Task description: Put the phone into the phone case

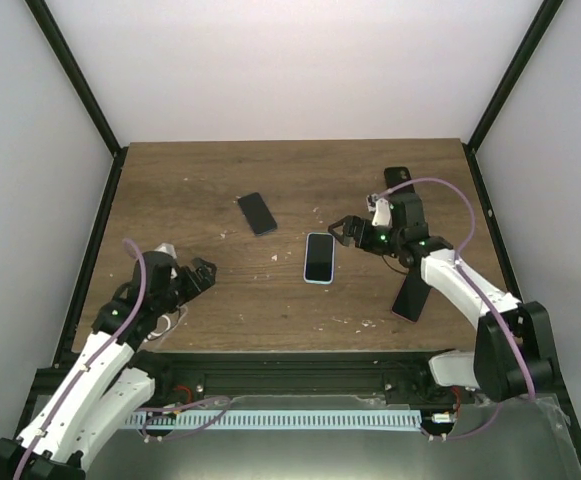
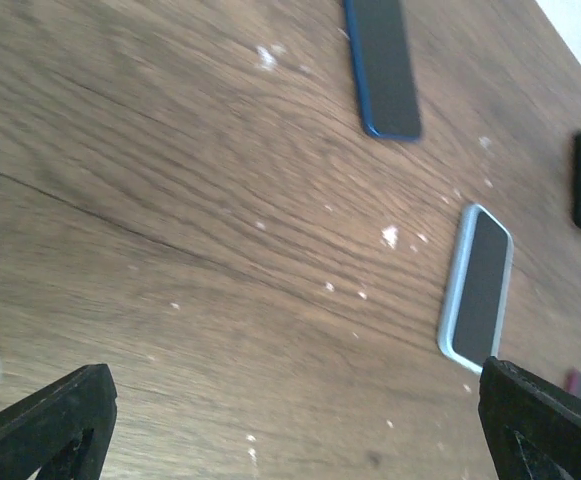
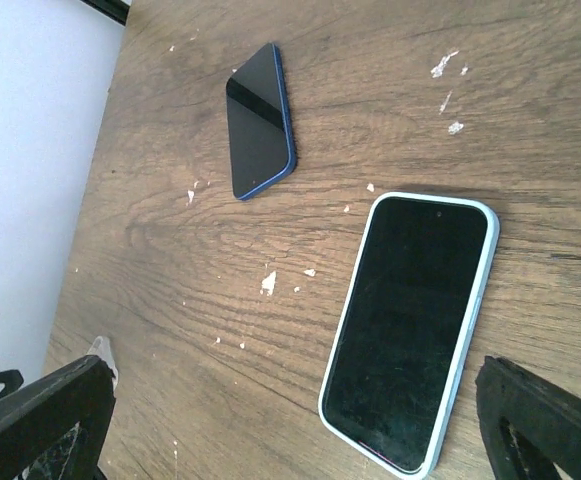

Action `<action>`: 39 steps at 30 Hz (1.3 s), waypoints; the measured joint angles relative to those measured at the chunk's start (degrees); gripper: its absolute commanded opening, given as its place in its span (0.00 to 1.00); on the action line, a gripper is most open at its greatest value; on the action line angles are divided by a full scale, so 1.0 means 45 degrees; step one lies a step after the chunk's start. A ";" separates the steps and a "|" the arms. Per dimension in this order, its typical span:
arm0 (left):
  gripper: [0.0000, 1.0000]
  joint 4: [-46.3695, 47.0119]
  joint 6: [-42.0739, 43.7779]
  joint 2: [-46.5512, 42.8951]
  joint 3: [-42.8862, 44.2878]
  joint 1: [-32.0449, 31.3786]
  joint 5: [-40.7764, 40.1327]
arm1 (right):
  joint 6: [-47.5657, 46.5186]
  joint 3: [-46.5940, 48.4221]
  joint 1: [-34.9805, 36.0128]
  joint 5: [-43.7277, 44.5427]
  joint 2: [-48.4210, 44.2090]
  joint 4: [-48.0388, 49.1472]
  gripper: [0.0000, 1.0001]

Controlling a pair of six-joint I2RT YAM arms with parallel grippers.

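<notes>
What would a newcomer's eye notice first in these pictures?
First, the phone with a light blue rim, lying screen up at the middle of the wooden table. The right gripper hangs open just beside it. A darker phone with a blue edge lies farther back, to the left.

All three views share the cased phone [image 1: 319, 257]. Top view looks down from high behind. Left wrist view sits low, near-left of it. Right wrist view sits close on its right, facing left.
</notes>
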 measured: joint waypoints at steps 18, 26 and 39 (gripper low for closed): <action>0.78 -0.0175 -0.1841 0.3293 -0.0559 0.1073 -0.3395 | -0.1564 -0.0738 0.0000 0.0520 -0.1559 -0.0826 1.00; 0.79 -0.0369 -0.2565 0.4099 -0.1107 0.1073 -0.3162 | -0.1569 -0.0899 -0.0015 -0.0078 -0.1559 -0.0685 1.00; 0.74 0.0296 -0.2798 0.4362 -0.1617 0.1069 -0.1307 | -0.1656 -0.0899 -0.0015 -0.0209 -0.2030 -0.0602 1.00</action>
